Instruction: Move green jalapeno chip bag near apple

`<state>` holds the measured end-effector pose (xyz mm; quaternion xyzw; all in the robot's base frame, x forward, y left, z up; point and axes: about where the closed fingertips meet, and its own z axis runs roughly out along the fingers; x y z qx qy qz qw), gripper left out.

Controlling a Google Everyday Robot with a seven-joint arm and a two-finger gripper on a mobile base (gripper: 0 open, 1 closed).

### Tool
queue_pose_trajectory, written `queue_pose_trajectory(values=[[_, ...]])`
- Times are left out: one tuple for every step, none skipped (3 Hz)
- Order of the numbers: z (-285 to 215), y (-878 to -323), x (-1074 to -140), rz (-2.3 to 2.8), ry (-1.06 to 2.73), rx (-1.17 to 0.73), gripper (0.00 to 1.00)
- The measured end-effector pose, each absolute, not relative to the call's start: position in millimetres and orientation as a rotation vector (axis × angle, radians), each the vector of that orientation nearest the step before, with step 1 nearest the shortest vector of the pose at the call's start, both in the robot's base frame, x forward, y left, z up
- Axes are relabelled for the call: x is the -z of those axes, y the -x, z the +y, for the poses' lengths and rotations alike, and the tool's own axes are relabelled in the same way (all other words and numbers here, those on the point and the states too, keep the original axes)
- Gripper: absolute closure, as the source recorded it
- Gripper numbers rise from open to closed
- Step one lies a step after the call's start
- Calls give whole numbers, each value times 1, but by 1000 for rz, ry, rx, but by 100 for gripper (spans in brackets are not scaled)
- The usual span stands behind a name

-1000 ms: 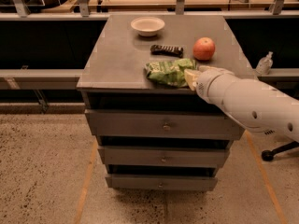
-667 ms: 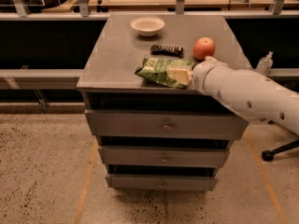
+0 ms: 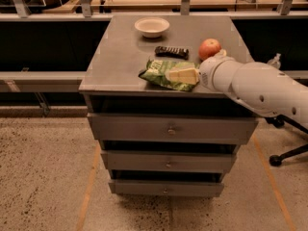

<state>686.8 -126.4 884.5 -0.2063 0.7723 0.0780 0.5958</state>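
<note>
The green jalapeno chip bag [image 3: 161,72] lies near the front edge of the grey cabinet top [image 3: 115,57], tilted a little. My gripper [image 3: 184,75] comes in from the right, and its pale fingers [image 3: 185,74] are open at the bag's right end. The red-orange apple [image 3: 210,48] stands just behind my wrist, to the right of and behind the bag, and a short gap separates it from the bag. My white arm [image 3: 260,88] hides the cabinet's front right corner.
A small dark wrapped bar [image 3: 172,52] lies just behind the bag, left of the apple. A shallow white bowl [image 3: 152,27] stands at the back. Below are closed drawers [image 3: 168,129]. A rail and a wooden bench run behind; a chair base [image 3: 284,155] is on the right.
My gripper and the bag have shifted slightly left, my gripper also farther back. My wrist now sits closer to the apple.
</note>
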Motion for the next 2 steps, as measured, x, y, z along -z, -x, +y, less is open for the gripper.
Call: queue_pose_trajectory(values=[[-129, -672, -888, 1810, 537, -206, 0], [-117, -653, -875, 1847, 565, -292, 0]])
